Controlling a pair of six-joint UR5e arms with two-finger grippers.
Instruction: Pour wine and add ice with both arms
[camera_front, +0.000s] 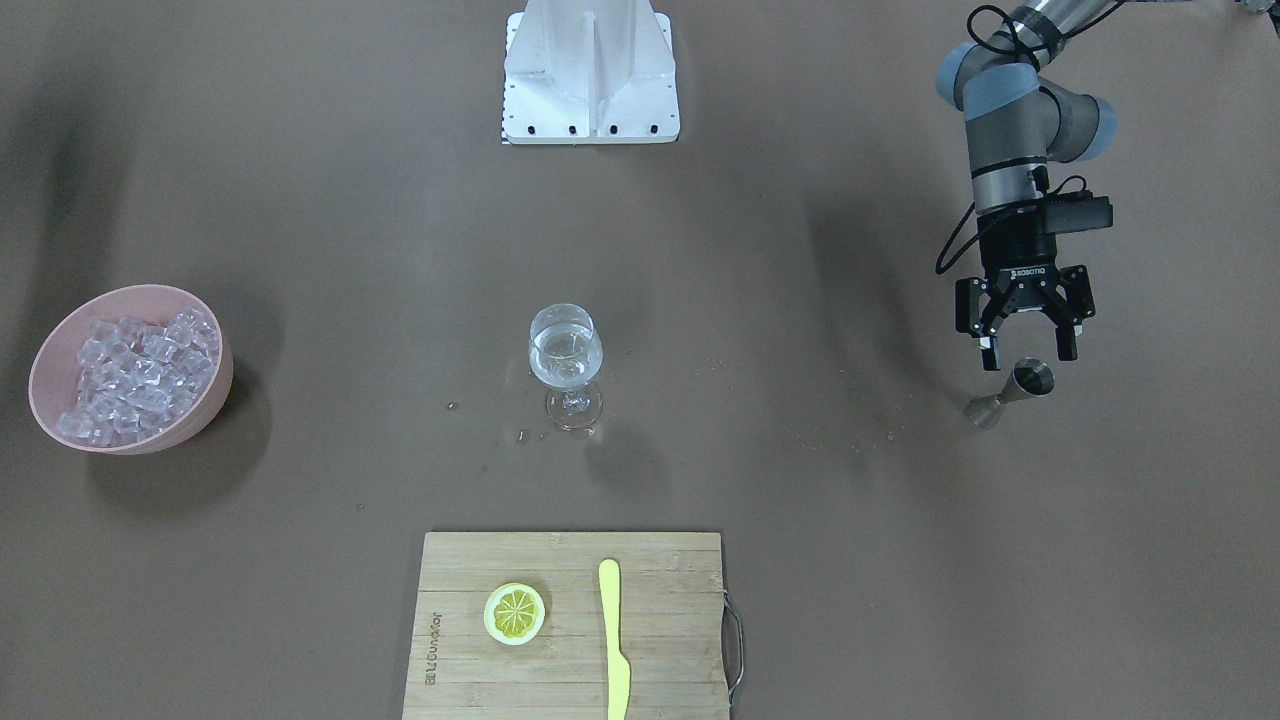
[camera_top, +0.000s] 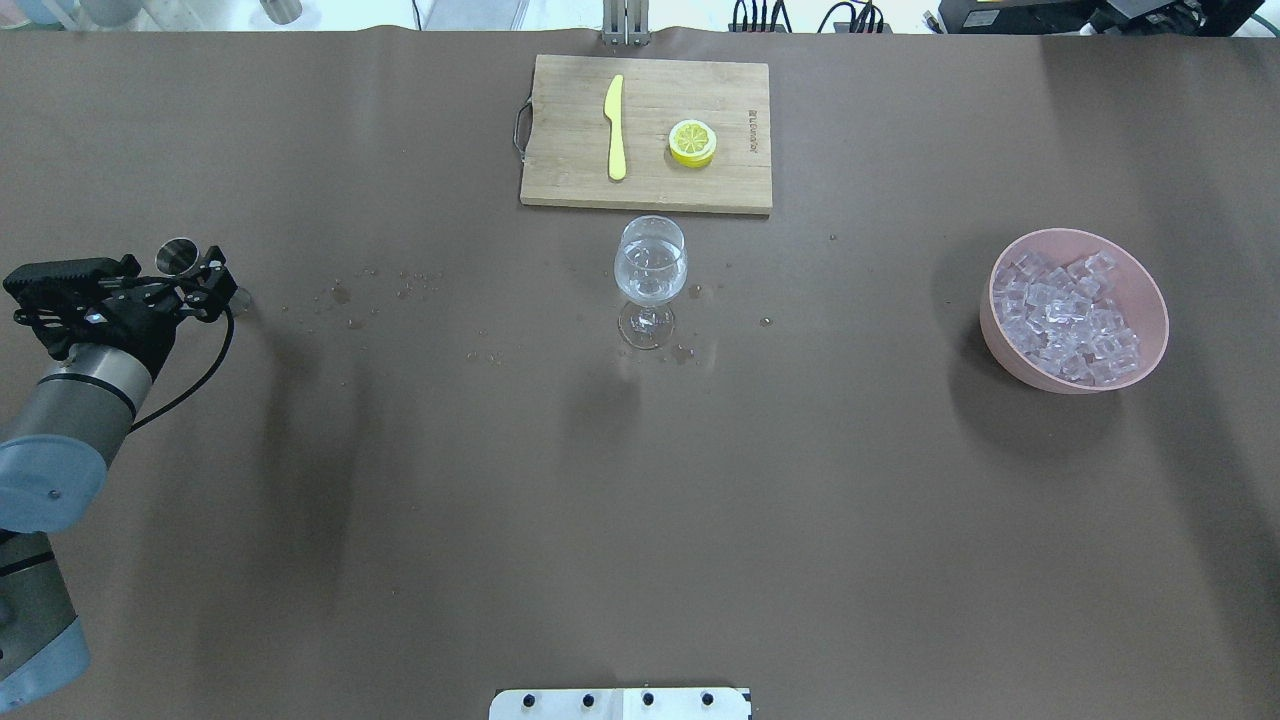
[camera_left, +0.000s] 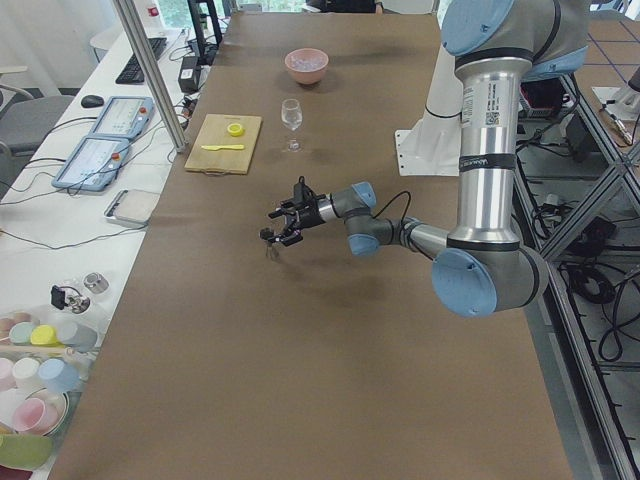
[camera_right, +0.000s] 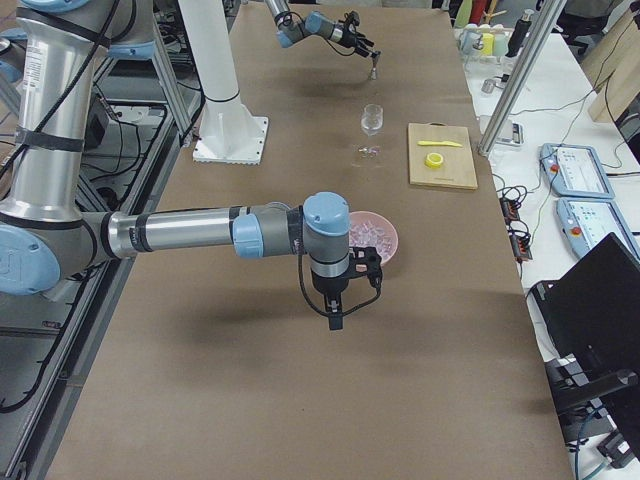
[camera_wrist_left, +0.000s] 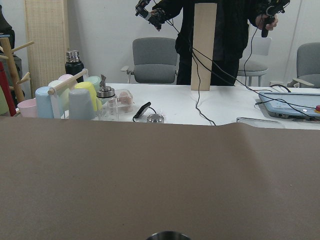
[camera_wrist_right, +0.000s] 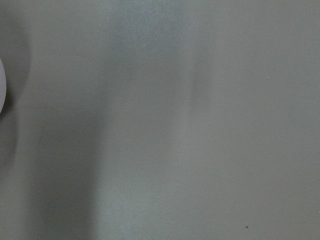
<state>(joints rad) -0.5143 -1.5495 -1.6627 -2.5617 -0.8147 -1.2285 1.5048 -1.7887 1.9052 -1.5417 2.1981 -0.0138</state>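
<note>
A stemmed wine glass (camera_front: 565, 355) (camera_top: 650, 270) stands mid-table with clear, water-like wine in its bowl. The ice (camera_front: 135, 375) (camera_top: 1065, 315) is a heap of clear cubes in a pink bowl (camera_front: 215, 395) (camera_top: 1150, 290). My left gripper (camera_front: 1028, 350) (camera_top: 205, 282) is open, just above and beside a small metal jigger (camera_front: 1030, 380) (camera_top: 178, 255) that stands on the table; its rim shows at the bottom of the left wrist view (camera_wrist_left: 167, 235). My right gripper (camera_right: 340, 300) shows only in the exterior right view, pointing down beside the pink bowl; I cannot tell whether it is open or shut.
A wooden cutting board (camera_front: 470, 570) (camera_top: 570, 170) holds a lemon slice (camera_front: 514, 613) and a yellow knife (camera_front: 613, 640). Small drops lie around the glass (camera_top: 690, 352) and toward the jigger (camera_top: 340, 295). The white base (camera_front: 590, 70) stands at the robot's side.
</note>
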